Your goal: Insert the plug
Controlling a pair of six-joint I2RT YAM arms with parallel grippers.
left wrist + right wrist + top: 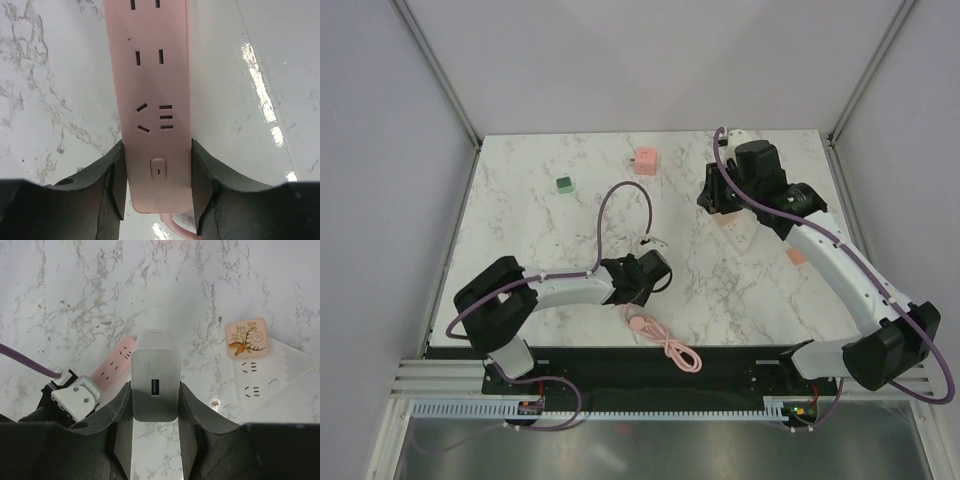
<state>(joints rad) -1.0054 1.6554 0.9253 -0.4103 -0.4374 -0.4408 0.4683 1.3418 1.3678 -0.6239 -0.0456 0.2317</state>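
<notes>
My left gripper (156, 148) is shut on the switch end of a pink power strip (150, 75), which lies flat on the marble table and runs away from the fingers with its sockets facing up. In the top view this gripper (648, 268) sits at the table's near middle. My right gripper (154, 387) is shut on a white plug block (155, 365) with a USB port facing the camera, held above the table. In the top view the right gripper (718, 200) hovers at the far right. The pink strip also shows in the right wrist view (114, 361).
The strip's pink cable (665, 348) coils at the near edge. A white power strip (262, 382) with a pink deer-print square (246, 337) lies right of the plug. A pink cube (645, 162) and a green cube (563, 183) sit at the back.
</notes>
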